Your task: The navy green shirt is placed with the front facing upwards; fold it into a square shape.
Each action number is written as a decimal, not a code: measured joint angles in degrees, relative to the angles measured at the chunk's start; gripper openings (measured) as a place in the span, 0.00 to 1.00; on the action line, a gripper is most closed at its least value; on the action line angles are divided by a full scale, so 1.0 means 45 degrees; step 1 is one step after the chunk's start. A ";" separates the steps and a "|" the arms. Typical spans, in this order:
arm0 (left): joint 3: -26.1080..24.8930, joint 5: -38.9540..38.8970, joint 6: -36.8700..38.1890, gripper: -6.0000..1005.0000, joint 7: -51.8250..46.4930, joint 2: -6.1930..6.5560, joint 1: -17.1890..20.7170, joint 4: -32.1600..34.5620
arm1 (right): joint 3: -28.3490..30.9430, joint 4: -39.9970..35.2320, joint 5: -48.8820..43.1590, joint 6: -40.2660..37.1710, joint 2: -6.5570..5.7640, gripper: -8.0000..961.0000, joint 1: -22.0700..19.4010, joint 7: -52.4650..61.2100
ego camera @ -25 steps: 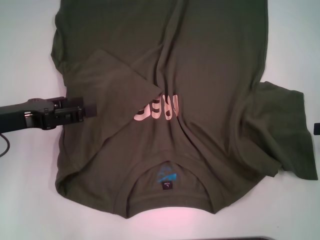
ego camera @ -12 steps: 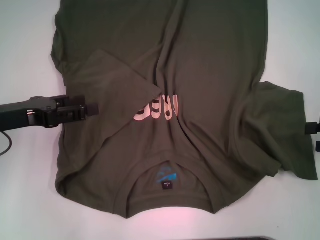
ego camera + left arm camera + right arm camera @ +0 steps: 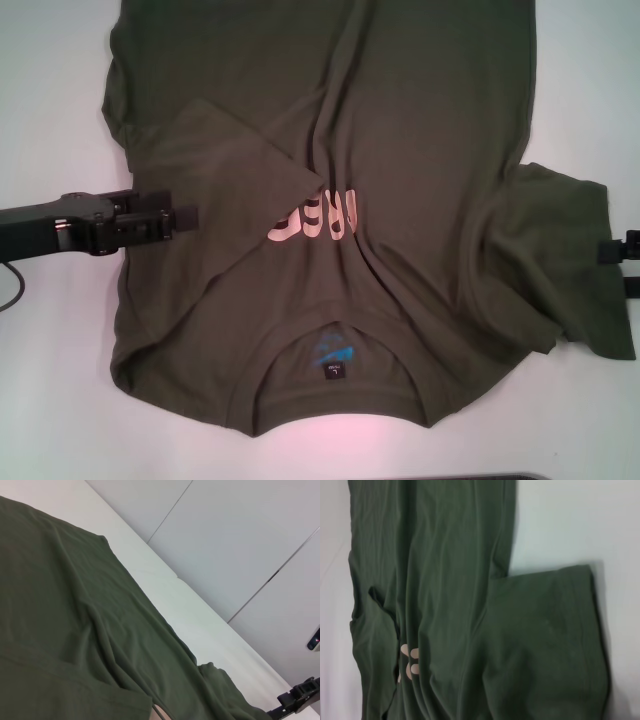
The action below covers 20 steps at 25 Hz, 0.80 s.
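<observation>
The navy green shirt (image 3: 400, 150) lies flat, front up, collar towards me, showing pale pink lettering (image 3: 315, 220) and a blue neck label (image 3: 333, 355). Its left sleeve (image 3: 230, 170) is folded inward over the chest and partly covers the lettering. The right sleeve (image 3: 570, 260) is spread out on the table. My left gripper (image 3: 185, 218) hovers over the shirt's left edge, above the folded sleeve. My right gripper (image 3: 612, 250) pokes in at the right edge, at the outer hem of the right sleeve (image 3: 550, 640). The left wrist view shows shirt fabric (image 3: 60, 620) and the right gripper (image 3: 300, 697) far off.
A white table (image 3: 50, 100) surrounds the shirt on the left, right and front. The shirt's lower hem runs past the far edge of the head view. Pale wall panels (image 3: 240, 540) stand beyond the table.
The right gripper has come in from the right edge toward the right sleeve. The left gripper has hardly moved. The shirt has not moved.
</observation>
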 joint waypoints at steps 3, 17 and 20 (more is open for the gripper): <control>-0.0007 0.0000 0.0000 0.72 0.0000 0.0000 0.0001 0.0000 | -0.0109 0.0008 0.0001 0.0071 0.0051 0.94 0.0066 -0.0014; -0.0006 0.0000 0.0060 0.72 0.0000 0.0000 0.0019 0.0000 | -0.0228 0.0040 0.0002 0.0217 0.0199 0.94 0.0174 -0.0081; -0.0001 0.0000 0.0082 0.72 0.0000 0.0000 0.0019 0.0000 | -0.0166 0.0040 0.0051 0.0230 0.0269 0.94 0.0182 -0.0128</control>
